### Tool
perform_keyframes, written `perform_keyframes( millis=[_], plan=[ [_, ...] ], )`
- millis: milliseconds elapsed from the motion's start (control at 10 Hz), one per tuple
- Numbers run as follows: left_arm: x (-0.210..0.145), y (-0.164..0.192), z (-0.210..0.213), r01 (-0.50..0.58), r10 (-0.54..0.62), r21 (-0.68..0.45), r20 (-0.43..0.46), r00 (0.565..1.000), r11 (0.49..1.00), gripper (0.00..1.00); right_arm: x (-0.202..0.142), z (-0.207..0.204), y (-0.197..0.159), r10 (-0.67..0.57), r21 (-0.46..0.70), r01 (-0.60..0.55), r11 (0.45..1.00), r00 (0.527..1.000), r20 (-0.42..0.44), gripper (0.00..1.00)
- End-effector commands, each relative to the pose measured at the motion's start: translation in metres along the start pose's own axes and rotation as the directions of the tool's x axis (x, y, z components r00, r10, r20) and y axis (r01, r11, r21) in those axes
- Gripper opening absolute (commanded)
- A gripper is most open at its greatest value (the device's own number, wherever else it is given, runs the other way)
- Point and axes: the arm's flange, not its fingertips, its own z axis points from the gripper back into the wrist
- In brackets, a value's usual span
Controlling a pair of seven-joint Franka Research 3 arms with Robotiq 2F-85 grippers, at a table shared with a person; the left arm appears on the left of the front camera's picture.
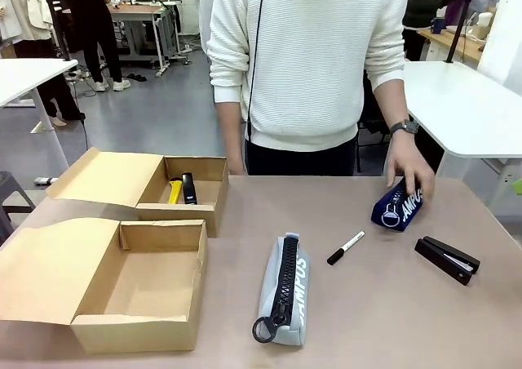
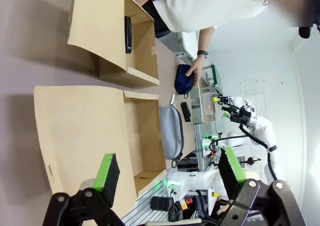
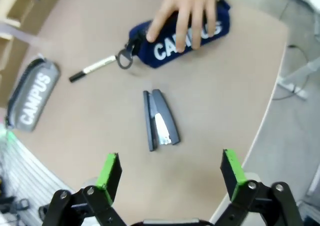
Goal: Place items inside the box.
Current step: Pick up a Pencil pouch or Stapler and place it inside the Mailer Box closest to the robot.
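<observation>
**Jaws wide on both arms, nothing gripped**

The right gripper point(image 3: 171, 167) hangs with its green pads spread apart above a black stapler point(image 3: 160, 120) that lies on the tabletop point(image 1: 367, 320). Beyond the stapler, a person's hand point(image 3: 187, 8) rests on the navy pouch point(image 3: 165, 51), covering part of its white "CAMPUS" lettering. The marker point(image 3: 92, 68) lies just beside that pouch's ring pull. The grey pouch point(image 3: 32, 98) sits farther along, near the edge of the right wrist view.

The left gripper point(image 2: 169, 166) is equally spread, over the flap of the near box point(image 1: 134, 334). The far box point(image 1: 183, 211) holds a yellow utility knife point(image 1: 174, 191) and a black item point(image 1: 189, 188) that looks like a stapler. The box wall hides the lower part of both.

The tabletop is plain tan. Around it are a grey floor and white tables point(image 1: 465, 100).

In all there are two open cardboard boxes, two pouches, two staplers if the black item is one, one marker and one knife.
</observation>
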Motion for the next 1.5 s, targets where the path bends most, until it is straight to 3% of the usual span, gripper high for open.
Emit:
perform_keyframes(
  millis=[0, 100, 200, 400, 500, 600, 700, 900, 1100, 1400],
  plan=[
    [-0.001, -0.001, 0.0, 0.017, -0.017, -0.019, 0.011, 1.0, 1.0, 1.0, -0.02, 0.011, -0.029, -0.137, 0.028, 0.134, 0.991, 0.983, 0.124, 1.0],
    [-0.001, -0.001, 0.0, 0.017, -0.017, -0.019, 0.011, 1.0, 1.0, 1.0, -0.042, 0.044, -0.046, -0.274, 0.168, 0.237, 0.957, 0.927, 0.255, 1.0],
    [-0.001, -0.001, 0.0, 0.017, -0.017, -0.019, 0.011, 1.0, 1.0, 1.0, -0.073, 0.078, -0.065, -0.464, 0.29, 0.394, 0.872, 0.853, 0.238, 1.0],
    [-0.001, -0.001, 0.0, 0.017, -0.017, -0.019, 0.011, 1.0, 1.0, 1.0, -0.113, 0.095, -0.078, -0.61, 0.29, 0.549, 0.784, 0.77, 0.188, 1.0],
    [-0.001, -0.001, 0.0, 0.017, -0.017, -0.019, 0.011, 1.0, 1.0, 1.0, -0.122, 0.091, -0.078, -0.625, 0.29, 0.563, 0.774, 0.755, 0.198, 1.0],
    [-0.001, -0.001, 0.0, 0.017, -0.017, -0.019, 0.011, 1.0, 1.0, 1.0, -0.119, 0.084, -0.077, -0.608, 0.272, 0.554, 0.787, 0.77, 0.192, 1.0],
    [-0.001, -0.001, 0.0, 0.017, -0.017, -0.019, 0.011, 1.0, 1.0, 1.0, -0.104, 0.076, -0.073, -0.539, 0.258, 0.487, 0.834, 0.819, 0.195, 1.0],
    [-0.001, -0.001, 0.0, 0.017, -0.017, -0.019, 0.011, 1.0, 1.0, 1.0, -0.054, 0.048, -0.049, -0.359, 0.207, 0.331, 0.921, 0.926, 0.117, 1.0],
    [-0.001, -0.001, 0.0, 0.017, -0.017, -0.019, 0.011, 1.0, 1.0, 1.0, -0.003, 0.007, -0.02, -0.158, 0.157, 0.153, 0.976, 0.987, 0.021, 1.0],
    [-0.001, -0.001, 0.0, 0.017, -0.017, -0.019, 0.011, 1.0, 1.0, 1.0, 0.029, -0.065, 0.012, -0.011, -0.001, 0.01, 1.0, 0.989, -0.146, 1.0]
  ],
)
